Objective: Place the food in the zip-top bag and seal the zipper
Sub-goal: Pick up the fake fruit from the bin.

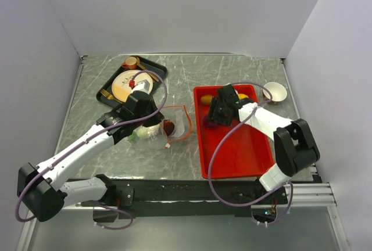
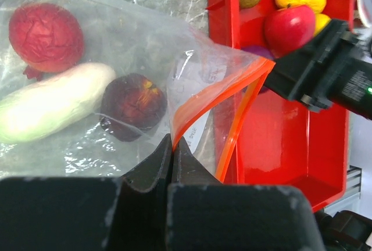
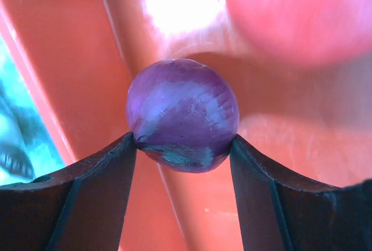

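Clear floppy plastic zip-top bag (image 2: 145,36), left of rigid red rectangular tray (image 2: 279,140): contains wrinkled red fruit (image 2: 45,36), white oblong vegetable (image 2: 52,108), maroon fruit (image 2: 133,106). Open mouth's thin orange-red zipper strip (image 2: 221,88) pinched by clenched left gripper (image 2: 172,149). Right gripper (image 3: 183,140), within tray: clamped on glossy purple round fruit (image 3: 183,111).

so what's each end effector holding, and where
Left end effector: bag, at its mouth edge. Right end effector: purple ball, by its sides.
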Controlling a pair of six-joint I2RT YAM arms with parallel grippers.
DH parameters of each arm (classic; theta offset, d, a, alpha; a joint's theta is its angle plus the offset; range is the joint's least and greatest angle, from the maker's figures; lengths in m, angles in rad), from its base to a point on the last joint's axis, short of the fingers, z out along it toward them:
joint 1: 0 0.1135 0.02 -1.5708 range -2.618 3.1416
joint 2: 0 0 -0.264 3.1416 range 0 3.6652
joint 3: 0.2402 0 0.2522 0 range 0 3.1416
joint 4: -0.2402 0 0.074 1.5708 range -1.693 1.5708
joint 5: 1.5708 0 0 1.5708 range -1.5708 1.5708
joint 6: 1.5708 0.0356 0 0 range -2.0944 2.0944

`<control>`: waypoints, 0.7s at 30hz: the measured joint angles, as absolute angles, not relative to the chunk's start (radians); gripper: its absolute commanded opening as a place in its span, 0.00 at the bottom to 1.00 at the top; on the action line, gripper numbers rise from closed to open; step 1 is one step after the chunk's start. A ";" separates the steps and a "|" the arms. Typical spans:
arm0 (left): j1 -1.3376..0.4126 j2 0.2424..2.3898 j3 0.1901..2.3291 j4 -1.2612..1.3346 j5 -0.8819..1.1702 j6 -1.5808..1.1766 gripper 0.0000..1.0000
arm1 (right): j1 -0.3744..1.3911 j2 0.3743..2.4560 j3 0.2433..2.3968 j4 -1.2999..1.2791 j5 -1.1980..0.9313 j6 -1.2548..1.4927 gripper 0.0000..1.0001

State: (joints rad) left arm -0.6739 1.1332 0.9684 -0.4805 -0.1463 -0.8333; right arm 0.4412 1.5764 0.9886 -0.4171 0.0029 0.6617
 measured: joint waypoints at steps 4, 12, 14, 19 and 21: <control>-0.674 1.158 0.968 -0.480 -0.146 -0.833 0.01 | 0.449 1.532 0.985 -0.435 0.023 0.667 0.93; -0.674 1.166 0.968 -0.480 -0.146 -0.833 0.01 | 0.449 1.548 1.010 -0.443 0.052 0.661 0.92; -0.674 1.166 0.968 -0.481 -0.146 -0.833 0.01 | 0.449 1.563 1.019 -0.440 0.052 0.660 0.92; -0.674 1.166 0.968 -0.483 -0.146 -0.834 0.01 | 0.449 1.604 1.023 -0.435 0.049 0.660 0.90; -0.674 1.166 0.968 -0.483 -0.146 -0.834 0.01 | 0.449 1.622 1.023 -0.434 0.042 0.660 0.90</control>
State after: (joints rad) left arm -0.6739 1.1660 0.9684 -0.4828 -0.1463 -0.8341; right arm 0.4488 1.6218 1.0233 -0.4343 0.0418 0.6601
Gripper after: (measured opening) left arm 0.019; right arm 0.906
